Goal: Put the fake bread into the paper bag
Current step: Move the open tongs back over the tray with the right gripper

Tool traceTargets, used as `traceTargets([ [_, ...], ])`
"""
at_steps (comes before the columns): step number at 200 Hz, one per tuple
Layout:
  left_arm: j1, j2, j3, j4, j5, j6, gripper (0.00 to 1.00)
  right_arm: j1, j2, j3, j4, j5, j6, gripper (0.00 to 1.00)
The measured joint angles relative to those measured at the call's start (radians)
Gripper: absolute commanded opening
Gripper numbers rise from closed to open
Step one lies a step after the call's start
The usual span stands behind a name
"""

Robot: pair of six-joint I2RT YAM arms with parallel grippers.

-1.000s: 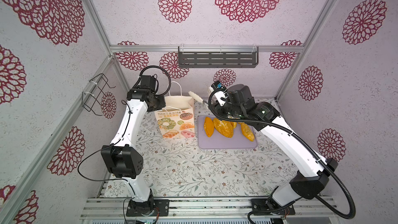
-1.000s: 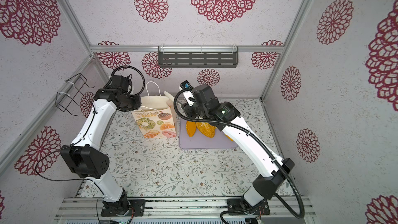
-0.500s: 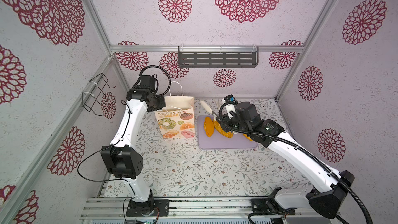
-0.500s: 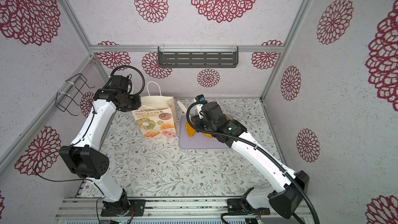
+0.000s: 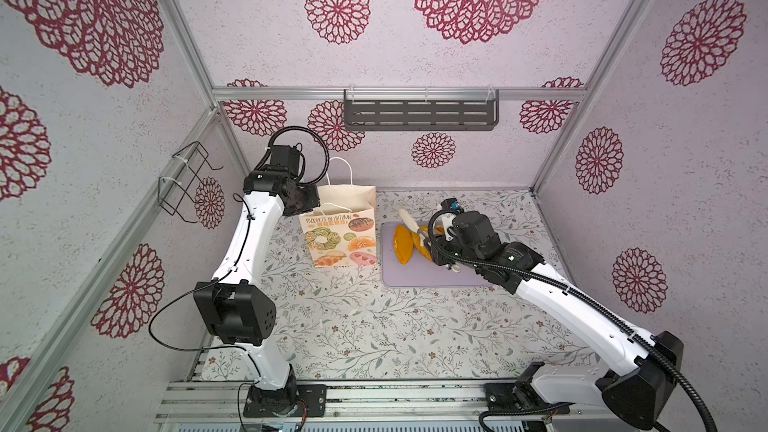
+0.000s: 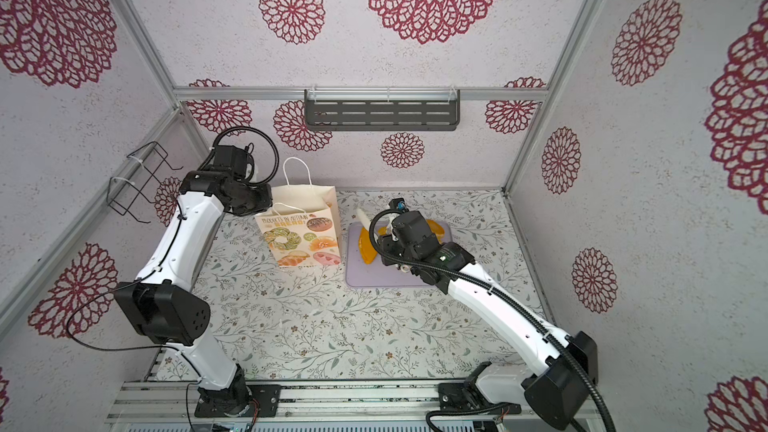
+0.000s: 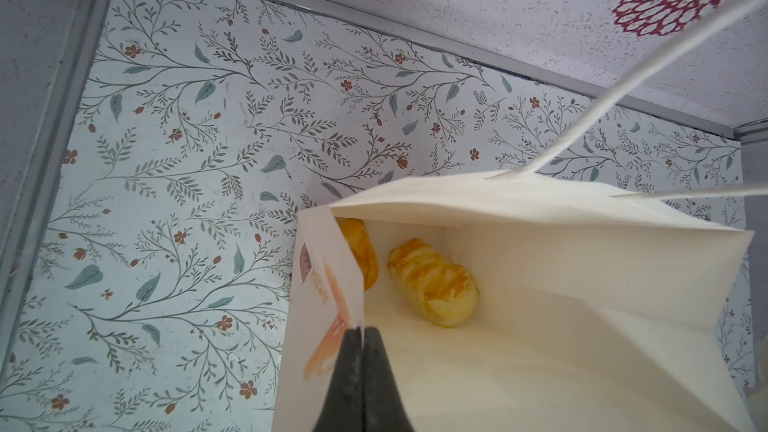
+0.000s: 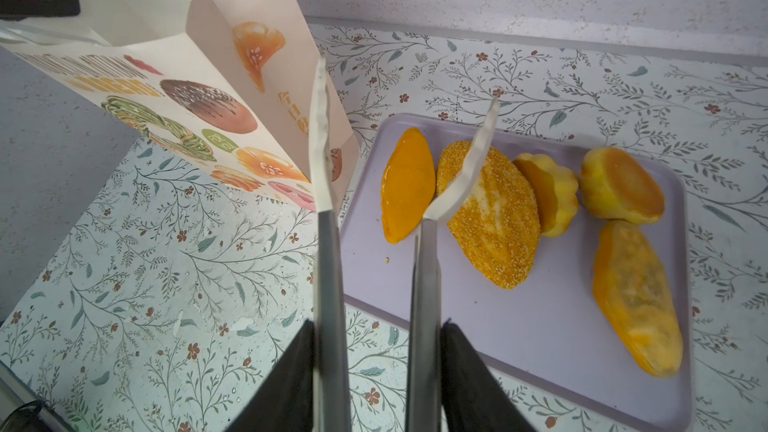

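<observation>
Both top views look steeply down from high on the whole desk [image 5: 353, 326]. Wrist views sit close: behind the left hand [image 7: 360, 332], facing into the paper bag [image 7: 540, 209]; behind the right hand [image 8: 378, 367], facing a tray of pastries.

A lilac tray [image 5: 415, 277] lies flat on the leaf-and-flower patterned tabletop [image 5: 365, 326], towards the back. Steel tongs [image 8: 424, 284] with white tips hang above the tray's left side, the tips standing apart. A dark slotted shelf [image 5: 419, 115] is mounted on the back wall, and a black wire rack [image 5: 183, 182] on the left wall. Crimson rosettes [image 5: 336, 6] dot the pale walls.
</observation>
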State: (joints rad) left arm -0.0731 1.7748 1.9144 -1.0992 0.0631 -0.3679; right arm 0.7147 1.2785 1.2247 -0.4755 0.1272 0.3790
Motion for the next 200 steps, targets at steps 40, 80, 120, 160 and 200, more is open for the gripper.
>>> traceTargets([
  [40,0.000,0.000,0.000,0.000,0.022,-0.002,0.00,-0.008,-0.004,-0.054,0.031,-0.001,0.052,0.48],
  [80,0.000,0.000,0.000,0.000,0.019,-0.002,0.00,-0.010,-0.003,-0.097,0.061,-0.012,0.097,0.48],
  [120,0.000,0.000,0.000,-0.001,0.006,-0.002,0.00,-0.012,0.025,-0.098,0.085,-0.037,0.140,0.48],
  [160,0.000,0.000,0.000,-0.002,0.003,-0.002,0.00,-0.012,0.074,-0.109,0.105,-0.055,0.181,0.47],
  [200,0.000,0.000,0.000,-0.002,0.002,-0.002,0.00,-0.012,0.130,-0.117,0.113,-0.060,0.201,0.47],
])
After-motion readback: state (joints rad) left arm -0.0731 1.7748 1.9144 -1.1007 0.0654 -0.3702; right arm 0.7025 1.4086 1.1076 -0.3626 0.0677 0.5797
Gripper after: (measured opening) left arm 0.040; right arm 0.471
